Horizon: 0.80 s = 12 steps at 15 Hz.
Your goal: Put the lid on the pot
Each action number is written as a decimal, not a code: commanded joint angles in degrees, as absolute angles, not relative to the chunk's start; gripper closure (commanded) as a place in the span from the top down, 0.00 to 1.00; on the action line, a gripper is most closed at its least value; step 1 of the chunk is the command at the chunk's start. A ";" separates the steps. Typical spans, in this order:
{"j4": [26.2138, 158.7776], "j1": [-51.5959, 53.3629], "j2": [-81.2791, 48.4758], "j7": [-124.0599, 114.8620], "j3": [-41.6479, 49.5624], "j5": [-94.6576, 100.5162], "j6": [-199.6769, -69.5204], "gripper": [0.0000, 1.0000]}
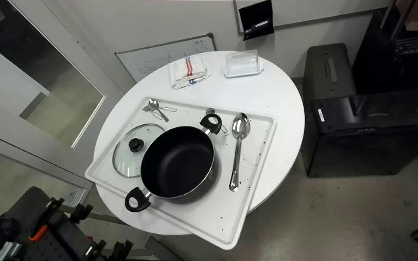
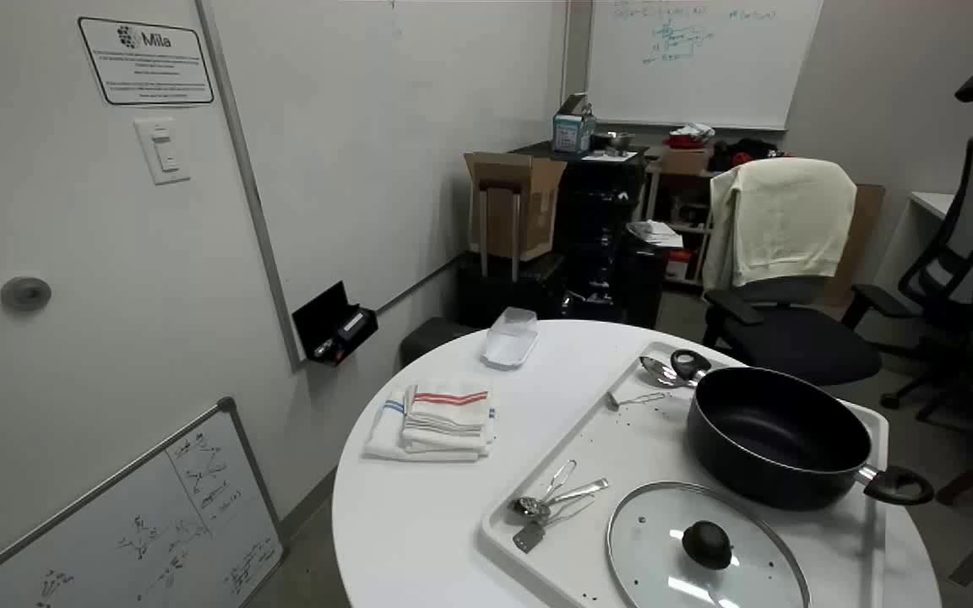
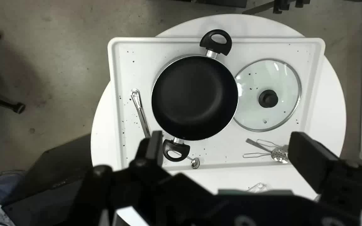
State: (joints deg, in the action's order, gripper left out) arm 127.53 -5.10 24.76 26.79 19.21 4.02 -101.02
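Note:
The black pot [image 1: 177, 165] stands upright and uncovered on a white tray, with its two loop handles out to the sides. It also shows in an exterior view [image 2: 769, 435] and in the wrist view [image 3: 193, 99]. The clear glass lid [image 1: 127, 157] lies flat on the tray beside the pot, dark knob up. The lid also shows in an exterior view [image 2: 664, 549] and in the wrist view [image 3: 280, 81]; the pot's rim hides a little of its edge. My gripper [image 3: 226, 142] is wide open and empty, high above the tray. It is out of both exterior views.
The tray [image 1: 209, 226] also holds a large spoon [image 1: 238, 145] and small metal utensils [image 1: 154, 106]. A folded cloth [image 1: 189, 70] and a clear-covered dish [image 1: 243, 63] stand on the round table [image 1: 285, 94] behind the tray. A black case [image 1: 372, 134] stands beside the table.

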 commanded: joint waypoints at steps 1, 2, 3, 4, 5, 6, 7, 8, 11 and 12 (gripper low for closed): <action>127.39 -6.18 24.55 27.17 18.31 3.61 -100.90 1.00; 127.39 -6.18 24.55 27.17 18.31 3.61 -100.90 1.00; 127.39 -6.18 24.55 27.17 18.31 3.61 -100.90 1.00; 127.39 -6.18 24.55 27.17 18.31 3.61 -100.90 1.00; 127.39 -6.18 24.55 27.17 18.31 3.61 -100.90 1.00; 127.39 -6.18 24.55 27.17 18.31 3.61 -100.90 1.00; 127.39 -6.18 24.55 27.17 18.31 3.61 -100.90 1.00; 127.39 -6.18 24.55 27.17 18.31 3.60 -100.90 1.00; 127.69 -6.15 24.39 26.77 18.05 3.86 -101.49 1.00; 127.86 -6.02 24.03 26.66 17.77 4.00 -101.63 1.00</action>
State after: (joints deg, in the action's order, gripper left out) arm 127.55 -5.14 24.73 26.78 19.10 4.02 -101.05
